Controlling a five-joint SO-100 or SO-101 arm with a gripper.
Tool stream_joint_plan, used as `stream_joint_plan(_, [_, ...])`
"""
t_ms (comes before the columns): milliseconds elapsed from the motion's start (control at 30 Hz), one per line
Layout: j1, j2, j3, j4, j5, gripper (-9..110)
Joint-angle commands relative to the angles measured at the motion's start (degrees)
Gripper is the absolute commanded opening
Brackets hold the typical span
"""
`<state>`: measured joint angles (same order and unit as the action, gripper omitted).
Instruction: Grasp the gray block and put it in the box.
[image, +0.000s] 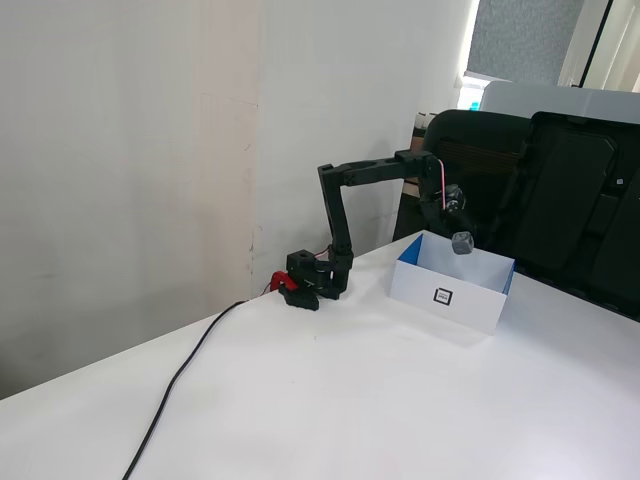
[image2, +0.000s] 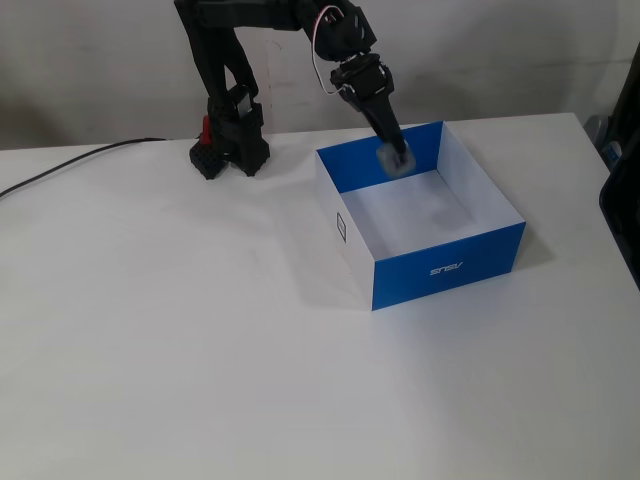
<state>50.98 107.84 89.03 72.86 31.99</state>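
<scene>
Arm extended horizontally from an upright lower link, wrist angled downward. Gripper (image: 460, 238) (image2: 396, 158) points down; jaws closed on the gray block in the second fixed view.

A white table (image2: 200, 350) carries a black cable (image: 180, 380) running toward the wall (image: 130, 150). A black chair (image: 560, 190) stands behind the table.
</scene>
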Motion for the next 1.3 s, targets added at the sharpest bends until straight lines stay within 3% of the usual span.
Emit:
stream_joint_plan(0, [-0.5,0.4,-2.9,-1.7,0.5,49])
stream_joint_plan(433, [-2.5,1.1,-2.2,-0.6,1.9,37])
stream_joint_plan(600, [-3.9,3.8,-2.0,0.7,2.2,9])
stream_joint_plan(767, [-4.3,6.3,-2.1,2.5,2.2,0])
stream_joint_plan(1267, [-19.5,20.2,5.0,6.9,4.8,0])
